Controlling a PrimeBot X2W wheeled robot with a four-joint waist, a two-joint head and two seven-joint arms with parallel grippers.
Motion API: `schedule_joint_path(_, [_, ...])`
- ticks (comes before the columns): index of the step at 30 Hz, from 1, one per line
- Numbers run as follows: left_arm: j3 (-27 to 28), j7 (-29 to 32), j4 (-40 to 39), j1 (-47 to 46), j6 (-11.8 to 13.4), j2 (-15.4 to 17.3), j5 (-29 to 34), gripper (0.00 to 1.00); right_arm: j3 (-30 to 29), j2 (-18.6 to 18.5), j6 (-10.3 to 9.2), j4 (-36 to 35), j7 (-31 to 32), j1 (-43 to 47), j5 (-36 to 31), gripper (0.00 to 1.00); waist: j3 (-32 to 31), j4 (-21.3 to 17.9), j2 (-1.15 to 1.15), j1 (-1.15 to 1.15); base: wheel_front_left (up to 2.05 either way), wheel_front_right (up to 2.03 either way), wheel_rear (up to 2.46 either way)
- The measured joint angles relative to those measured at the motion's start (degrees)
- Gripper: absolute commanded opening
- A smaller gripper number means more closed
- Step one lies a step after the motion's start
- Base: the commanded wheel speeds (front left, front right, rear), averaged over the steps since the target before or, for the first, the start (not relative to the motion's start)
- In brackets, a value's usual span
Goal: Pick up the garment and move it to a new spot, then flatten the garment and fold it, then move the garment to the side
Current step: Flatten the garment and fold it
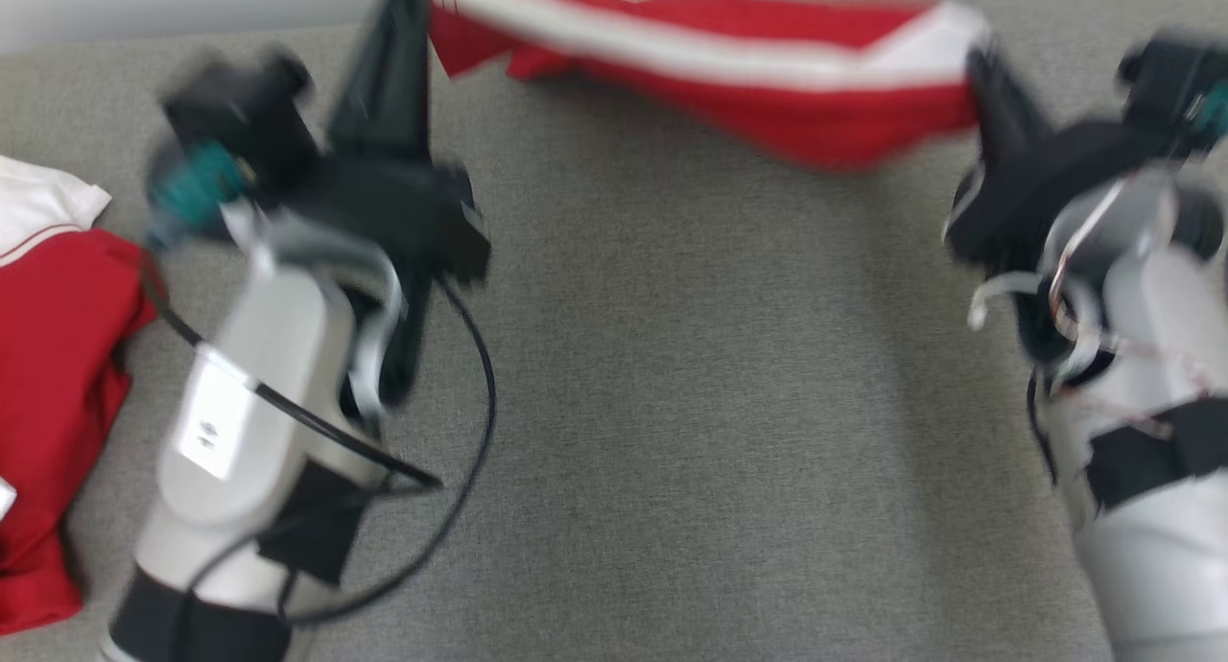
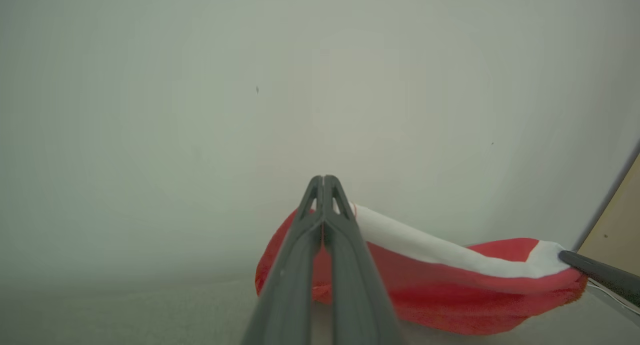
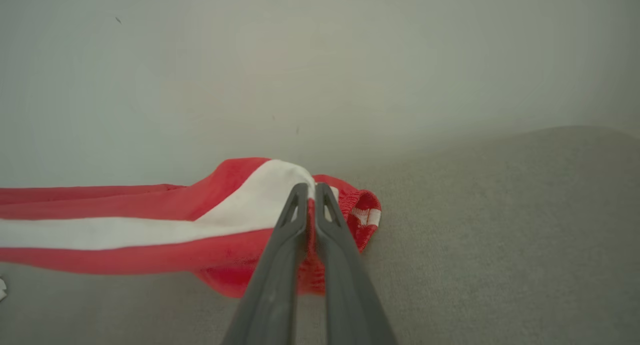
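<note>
End effectors (image 2: 324,178) (image 3: 310,186) pinch garment (image 1: 729,58) ends; wall (image 2: 200,85) close.

Grey woven fabric surface (image 1: 672,403), crumpled red-and-white cloth (image 1: 48,403) lying at its left edge.

Likely a bare test room, though little marks it. A grey cloth-covered counter (image 1: 672,403) meets a plain pale wall (image 2: 200,85).

A grey, coarsely woven cloth covers the desk (image 1: 672,403) — flat, matte and evenly lit, with only soft shadows on it. Behind it rises a plain pale wall (image 2: 200,85), bare apart from a few tiny dark specks. Off to the right, a tan panel (image 2: 620,220) with a dark edge meets the wall — too blurred to identify.
</note>
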Motion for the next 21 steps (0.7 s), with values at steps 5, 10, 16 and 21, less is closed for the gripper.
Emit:
schedule_joint_path(5, [-2.83, -1.16, 3.98, 9.28, -0.98, -0.05, -0.20, 0.00, 1.29, 0.20, 1.42, 2.75, 0.31, 8.87, -0.33, 0.00, 1.23, 1.19, 0.00, 0.00, 0.00, 0.00, 0.00])
schedule_joint_path(10, [-2.56, -3.43, 6.82, 14.06, -1.00, 0.81, -0.94, 0.00, 2.16, 0.21, 3.22, 3.79, 0.21, 12.82, -0.34, 0.00, 0.22, 1.58, 0.00, 0.00, 0.00, 0.00, 0.00])
schedule_joint_path(16, [-2.25, -5.17, 6.59, 20.31, -1.01, 1.92, -1.26, 0.00, 3.30, 0.47, 5.45, 2.38, -0.35, 18.32, -0.19, 0.00, -3.11, 1.33, 0.00, -0.01, 0.00, 0.00, 0.00])
schedule_joint_path(21, [-2.55, -5.66, 5.84, 26.38, -1.00, 2.33, -1.57, 0.00, 3.46, 0.22, 5.82, -1.51, -0.77, 26.19, -0.10, 0.00, -6.44, 1.25, 0.00, -0.02, 0.00, 0.00, 0.00])
